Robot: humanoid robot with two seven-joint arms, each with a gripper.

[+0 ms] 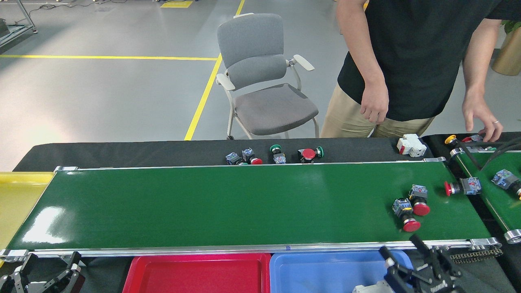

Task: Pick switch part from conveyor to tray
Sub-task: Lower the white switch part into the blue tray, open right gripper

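The conveyor carries two red-capped switch parts side by side near its right end. A third red one lies at the belt's right edge. My right gripper hovers open over the right end of the blue tray. A white switch part lies in that tray just below the fingers, cut off by the frame's bottom edge. At the bottom left, off the belt, my left gripper rests open and holds nothing.
A red tray sits left of the blue one and a yellow tray lies past the belt's left end. More switch parts and a white block lie on the black cloth behind. A person stands at the back right by a smaller belt.
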